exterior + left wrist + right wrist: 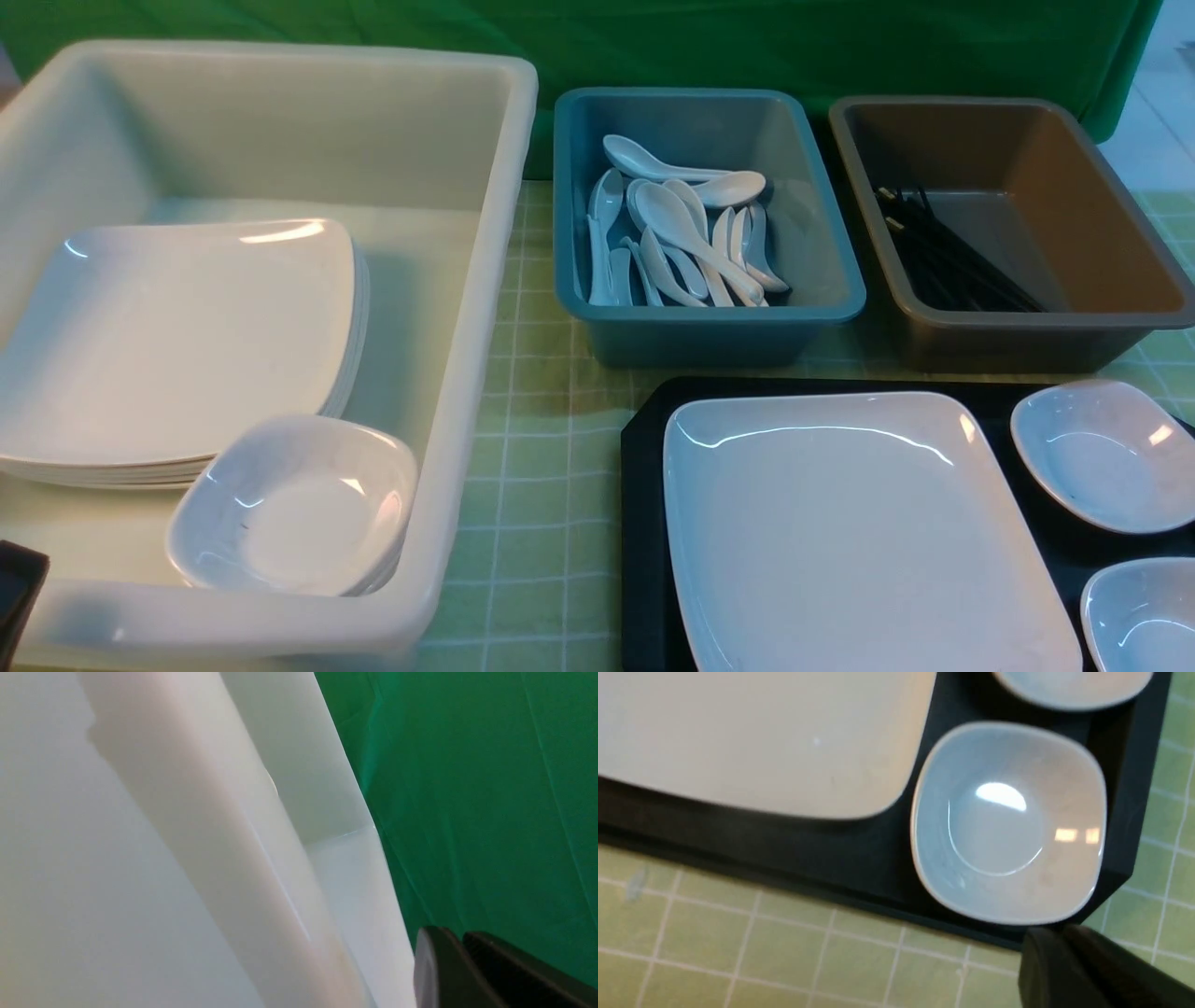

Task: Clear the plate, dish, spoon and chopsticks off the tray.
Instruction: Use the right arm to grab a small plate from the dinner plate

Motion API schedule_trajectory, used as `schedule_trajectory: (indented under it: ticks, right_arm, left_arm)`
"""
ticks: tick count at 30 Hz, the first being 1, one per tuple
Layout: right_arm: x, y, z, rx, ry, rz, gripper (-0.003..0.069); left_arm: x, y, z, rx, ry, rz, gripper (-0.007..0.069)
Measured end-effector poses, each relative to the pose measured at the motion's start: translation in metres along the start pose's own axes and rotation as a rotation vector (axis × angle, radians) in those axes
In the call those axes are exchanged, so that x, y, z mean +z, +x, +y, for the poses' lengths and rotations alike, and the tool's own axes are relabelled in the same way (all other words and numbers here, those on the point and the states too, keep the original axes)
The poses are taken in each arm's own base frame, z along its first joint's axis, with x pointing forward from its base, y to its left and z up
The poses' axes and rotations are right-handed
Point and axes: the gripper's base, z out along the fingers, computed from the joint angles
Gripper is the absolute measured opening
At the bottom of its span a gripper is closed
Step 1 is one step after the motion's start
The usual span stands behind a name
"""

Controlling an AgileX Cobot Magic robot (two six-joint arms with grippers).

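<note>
The right gripper [1064, 933] has its fingers pressed together on nothing. It hangs just off the tray [859, 858] corner, with a dish [1008, 821] right before its tips and the plate [752, 732] beside that. The left gripper [462, 935], likewise closed and empty, is close against the white tub [210, 835] wall.

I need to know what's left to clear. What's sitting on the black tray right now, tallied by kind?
On the visible part of the tray:
Large plate: 1
Small dishes: 2
Total: 3
</note>
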Motion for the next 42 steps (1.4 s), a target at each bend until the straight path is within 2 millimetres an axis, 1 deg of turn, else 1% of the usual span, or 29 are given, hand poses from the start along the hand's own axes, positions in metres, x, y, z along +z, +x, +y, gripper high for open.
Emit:
schedule_trajectory:
  ticks: [3,4,6,8,9,11,13,14,15,16,18,21,22,23,24,25,27,28,29,31,33,42]
  right_arm:
    - [0.025,-0.018,0.006,-0.045,0.035,0.086,0.0035]
    - [0.027,-0.019,0.006,-0.048,0.035,0.085,0.0035]
    - [0.047,-0.031,0.01,-0.075,0.05,0.122,0.0034]
    - [0.06,-0.04,0.013,-0.079,0.05,0.142,0.0034]
    - [0.063,-0.042,0.013,-0.078,0.05,0.147,0.0034]
    - [0.081,-0.06,0.011,-0.057,0.057,0.168,0.0036]
    - [0.091,-0.076,0.007,-0.033,0.066,0.169,0.0041]
    - [0.093,-0.077,0.006,-0.032,0.067,0.174,0.0042]
    - [0.1,-0.089,0.002,-0.023,0.077,0.177,0.0049]
    - [0.102,-0.089,0.002,-0.023,0.078,0.182,0.0052]
    - [0.114,-0.104,-0.001,-0.036,0.084,0.2,0.0078]
    - [0.129,-0.114,0.001,-0.064,0.082,0.235,0.0121]
    - [0.136,-0.118,0.002,-0.077,0.08,0.251,0.0155]
    - [0.139,-0.118,0.003,-0.083,0.079,0.258,0.0161]
    - [0.148,-0.121,0.004,-0.099,0.077,0.283,0.0205]
    - [0.154,-0.123,0.005,-0.11,0.075,0.297,0.0233]
    - [0.165,-0.124,0.006,-0.13,0.075,0.324,0.0275]
    - [0.169,-0.125,0.007,-0.138,0.078,0.329,0.0284]
    - [0.17,-0.125,0.007,-0.14,0.077,0.332,0.0286]
    - [0.18,-0.125,0.007,-0.171,0.094,0.347,0.0297]
    - [0.185,-0.125,0.006,-0.188,0.103,0.351,0.03]
    - [0.199,-0.127,0.007,-0.257,0.105,0.33,0.0301]
  left_arm:
    - [0.0,0.001,0.0,0.027,-0.005,0.008,-0.0012]
    - [0.0,0.001,0.0,0.027,-0.005,0.008,-0.0012]
    - [0.0,0.001,0.001,0.028,-0.006,0.01,-0.0012]
    - [0.0,0.001,0.001,0.029,-0.006,0.01,-0.0012]
    - [0.0,0.001,0.001,0.029,-0.006,0.01,-0.0012]
    - [0.0,0.001,0.001,0.03,-0.007,0.011,-0.0012]
    - [0.0,0.001,0.001,0.031,-0.007,0.011,-0.0012]
    - [0.0,0.001,0.001,0.031,-0.007,0.011,-0.0012]
    - [0.0,0.001,0.001,0.031,-0.007,0.011,-0.0012]
    - [0.0,0.001,0.001,0.031,-0.007,0.011,-0.0012]
    - [0.0,0.001,0.001,0.031,-0.007,0.012,-0.0012]
    - [0.0,0.002,0.001,0.034,-0.01,0.017,-0.0012]
    - [0.0,0.002,0.001,0.035,-0.012,0.021,-0.0012]
    - [0.0,0.002,0.001,0.035,-0.013,0.023,-0.0012]
    - [0.0,0.003,0.002,0.036,-0.016,0.029,-0.0012]
    - [0.0,0.003,0.002,0.036,-0.018,0.033,-0.0012]
    - [0.0,0.003,0.002,0.039,-0.02,0.038,-0.0012]
    - [0.0,0.004,0.002,0.039,-0.021,0.04,-0.0012]
    - [0.0,0.004,0.002,0.039,-0.021,0.04,-0.0012]
    - [0.0,0.004,0.002,0.039,-0.022,0.042,-0.0012]
    - [0.0,0.004,0.002,0.039,-0.022,0.042,-0.0012]
    - [0.0,0.004,0.002,0.041,-0.024,0.045,-0.0012]
